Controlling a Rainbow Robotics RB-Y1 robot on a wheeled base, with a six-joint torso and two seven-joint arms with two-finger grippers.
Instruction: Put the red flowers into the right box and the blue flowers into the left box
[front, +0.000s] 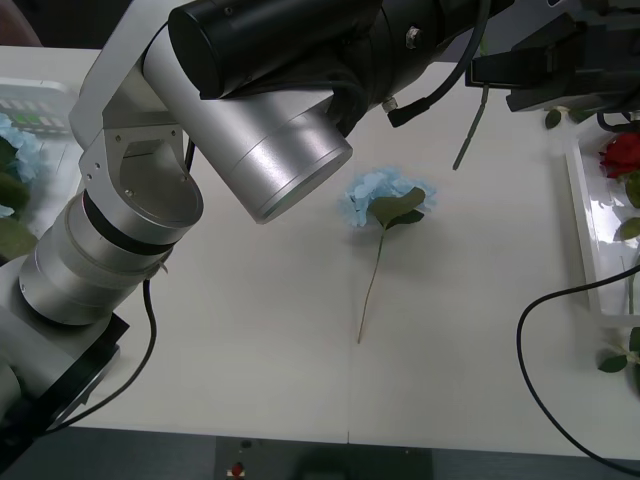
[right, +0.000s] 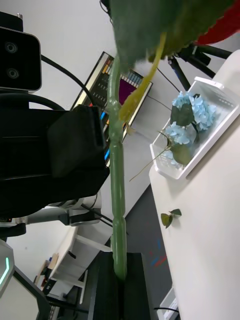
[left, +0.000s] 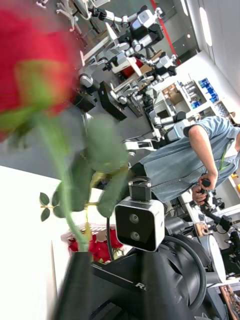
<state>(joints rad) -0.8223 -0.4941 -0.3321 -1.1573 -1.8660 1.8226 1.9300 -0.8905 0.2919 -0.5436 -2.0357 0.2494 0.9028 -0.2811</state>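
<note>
The right gripper (right: 119, 282) is clenched on the green stem of a red flower (right: 118, 190), which runs away from its black fingers to a big leaf and a red head. Beyond it sit the left box (right: 220, 126), holding blue flowers (right: 192, 112), and a loose leaf sprig (right: 170, 218) on the table beside that box. The left gripper (left: 75, 287) has a rose stem (left: 62, 200) meeting its dark finger; I cannot tell whether it is clamped. Past it lie roses (left: 97, 247) in a tray, and white lettering on a black arm reads only "R". From the front, the right box (front: 580, 210) lies just beneath the right arm, and one blue flower (front: 385, 200) lies on the table well apart from both.
</note>
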